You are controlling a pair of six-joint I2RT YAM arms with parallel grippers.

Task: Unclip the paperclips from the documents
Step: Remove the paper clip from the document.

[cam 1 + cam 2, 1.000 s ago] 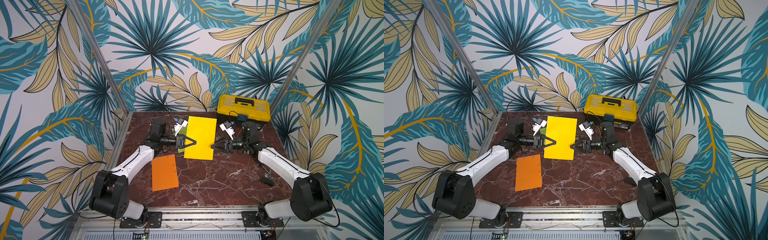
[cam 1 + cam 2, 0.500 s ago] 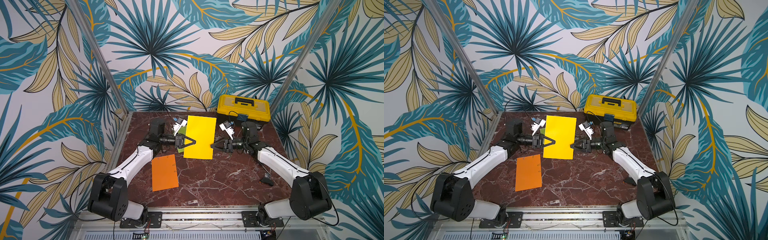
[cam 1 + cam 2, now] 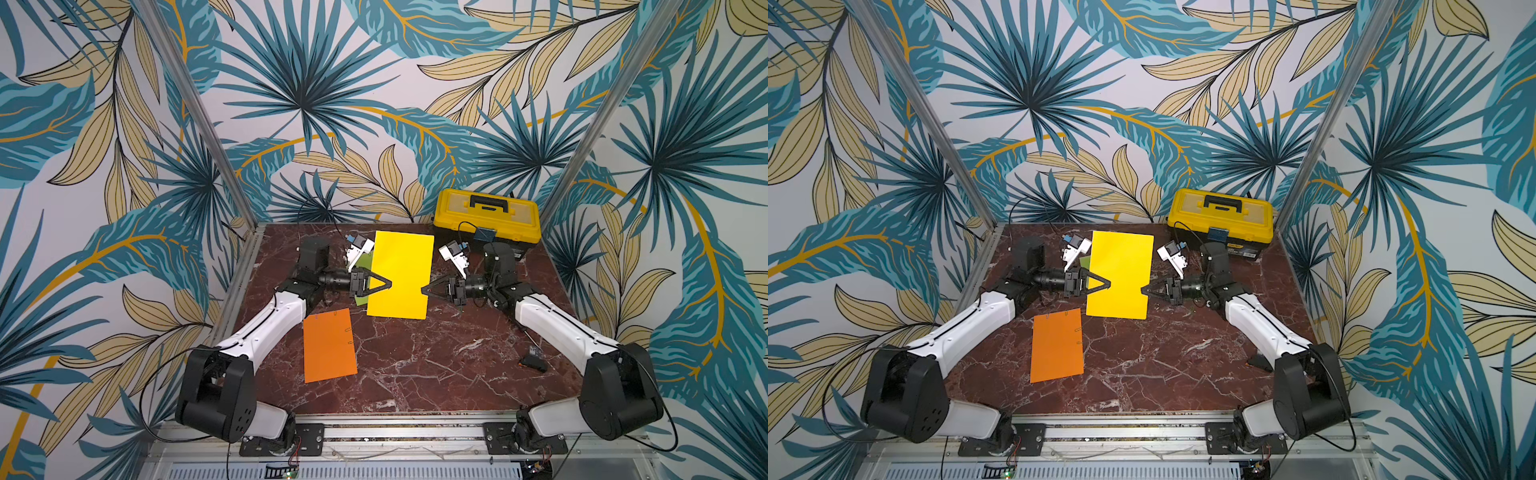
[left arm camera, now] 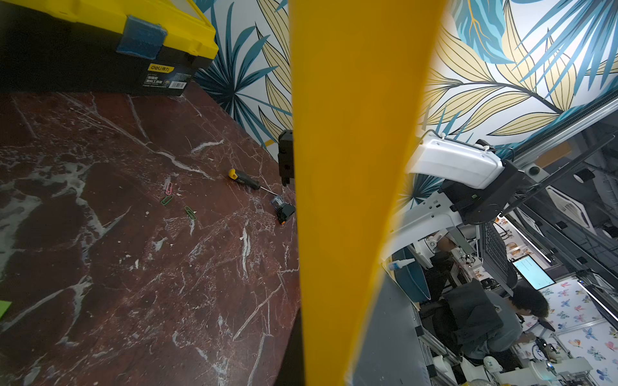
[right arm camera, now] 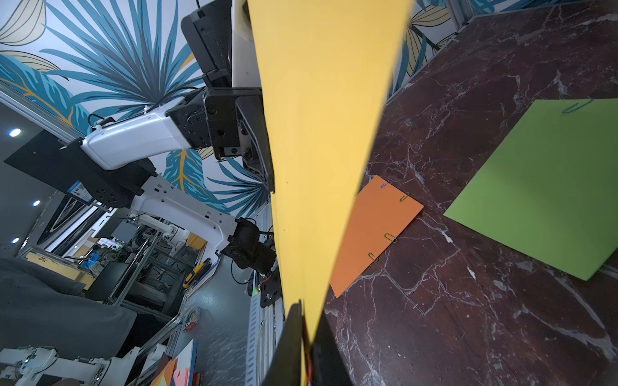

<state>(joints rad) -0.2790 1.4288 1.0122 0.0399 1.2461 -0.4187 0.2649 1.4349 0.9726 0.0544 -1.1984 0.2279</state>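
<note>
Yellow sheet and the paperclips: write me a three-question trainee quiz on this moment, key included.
1. True or false: the yellow sheet lies flat on the table.
2. In the right wrist view, how many paperclips show on the orange sheet? A) none B) two C) four
3. Fill in: in both top views the yellow sheet partly hides the ___ sheet.
Key:
1. False: the left fingers and the right fingers hold it up by opposite edges.
2. C
3. The green sheet.
</note>
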